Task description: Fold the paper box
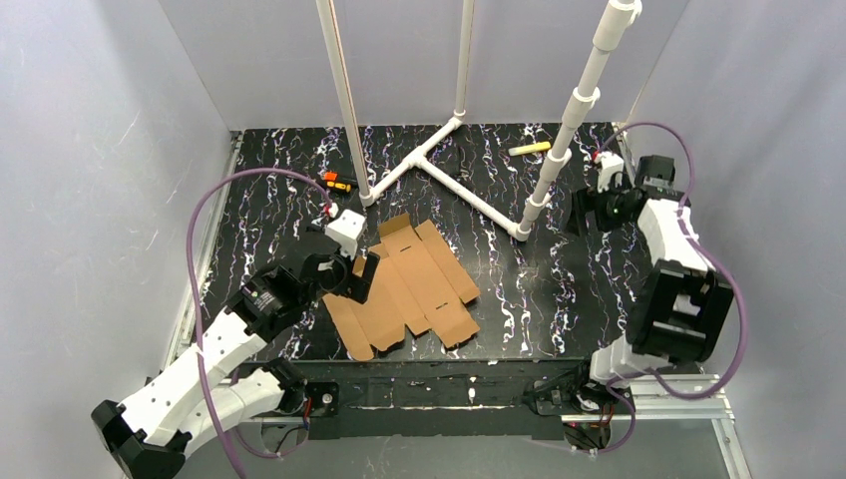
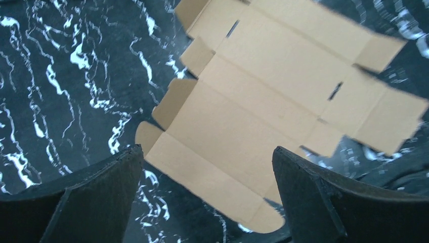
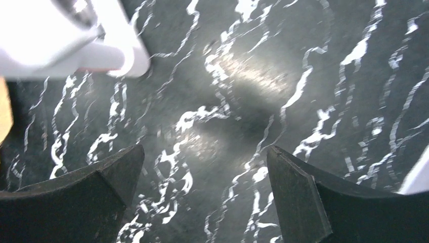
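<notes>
The paper box (image 1: 414, 284) is a flat brown die-cut cardboard sheet with flaps and tabs, lying on the black marbled table (image 1: 529, 299) left of centre. My left gripper (image 1: 359, 276) hovers over the sheet's left edge, open, nothing between its fingers. In the left wrist view the paper box (image 2: 283, 96) fills the upper middle, and the left gripper (image 2: 207, 157) stands with jaws wide apart above its near edge. My right gripper (image 1: 589, 212) is at the far right, well away from the sheet, open over bare table. The right wrist view shows the right gripper (image 3: 205, 154) holding nothing.
A white pipe frame (image 1: 439, 160) stands at the back centre, with a foot (image 3: 76, 43) close to the right gripper. A yellow marker (image 1: 529, 149) lies at the back, and a small orange object (image 1: 335, 182) at the back left. Grey walls enclose the table.
</notes>
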You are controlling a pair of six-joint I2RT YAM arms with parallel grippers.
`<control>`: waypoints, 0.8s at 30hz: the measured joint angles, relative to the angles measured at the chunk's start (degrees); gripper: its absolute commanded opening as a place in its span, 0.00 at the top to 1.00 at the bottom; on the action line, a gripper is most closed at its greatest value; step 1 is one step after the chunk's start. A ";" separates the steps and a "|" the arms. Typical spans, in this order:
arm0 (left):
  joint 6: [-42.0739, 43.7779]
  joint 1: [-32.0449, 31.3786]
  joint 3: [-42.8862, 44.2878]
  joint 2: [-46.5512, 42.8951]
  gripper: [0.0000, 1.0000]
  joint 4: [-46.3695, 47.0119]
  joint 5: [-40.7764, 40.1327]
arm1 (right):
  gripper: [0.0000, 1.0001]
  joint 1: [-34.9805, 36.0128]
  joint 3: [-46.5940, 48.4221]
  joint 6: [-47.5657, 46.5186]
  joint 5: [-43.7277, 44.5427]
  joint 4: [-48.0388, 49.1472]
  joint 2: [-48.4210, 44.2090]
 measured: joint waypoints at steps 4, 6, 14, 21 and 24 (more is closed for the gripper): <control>3.54 0.39 -4.13 -0.57 0.02 0.04 -2.43 | 0.06 0.09 10.21 0.20 1.77 0.83 9.40; 4.55 0.59 -4.94 -0.92 0.02 0.13 -3.41 | 0.06 0.48 16.15 -0.98 2.21 0.96 14.62; 6.78 1.22 -5.81 -5.07 0.02 1.66 -4.57 | 0.03 4.09 43.15 -10.29 2.64 -3.48 37.81; 7.82 2.47 -6.71 -5.01 0.02 2.29 -5.03 | 0.02 7.45 58.49 -22.21 -1.05 -9.14 50.23; 8.17 2.78 -7.04 -4.68 0.02 2.69 -5.11 | 0.02 8.96 60.72 -25.00 -2.40 -9.55 52.35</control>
